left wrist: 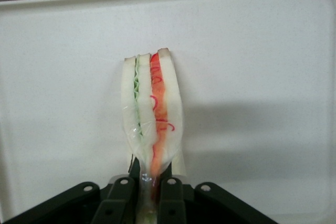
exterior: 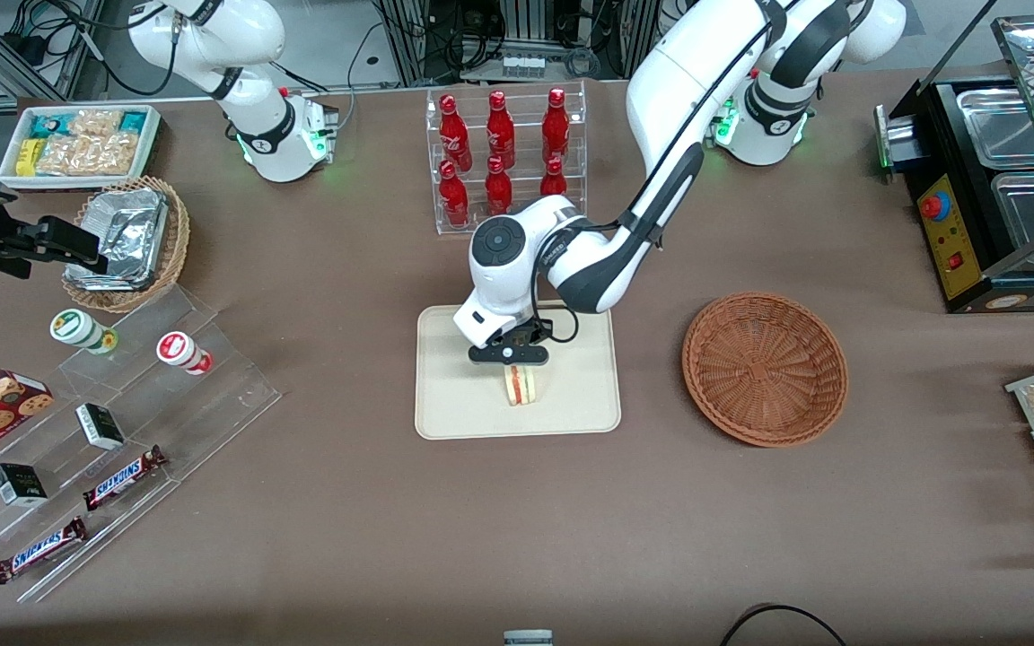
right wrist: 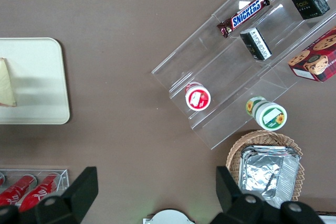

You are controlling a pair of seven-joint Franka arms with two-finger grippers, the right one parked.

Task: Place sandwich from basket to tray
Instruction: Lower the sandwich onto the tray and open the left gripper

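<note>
The sandwich (exterior: pixel 521 384), a wedge of pale bread with orange and green layers, stands on edge on the cream-white tray (exterior: pixel 445 408). My left gripper (exterior: pixel 514 361) is directly above it, shut on the sandwich's upper edge. In the left wrist view the black fingers (left wrist: pixel 172 198) pinch the narrow end of the sandwich (left wrist: pixel 151 114), and the tray (left wrist: pixel 262 51) fills the background. The reddish-brown wicker basket (exterior: pixel 765 367) sits empty beside the tray, toward the working arm's end of the table. A corner of the sandwich (right wrist: pixel 6 83) and the tray (right wrist: pixel 37 77) show in the right wrist view.
A clear rack of red bottles (exterior: pixel 503 152) stands farther from the front camera than the tray. A clear stepped stand with candy bars (exterior: pixel 122 478) and small jars (exterior: pixel 183 352), a tan basket of foil containers (exterior: pixel 127 240) and a snack box (exterior: pixel 77 144) lie toward the parked arm's end. A black food warmer (exterior: pixel 993 188) stands at the working arm's end.
</note>
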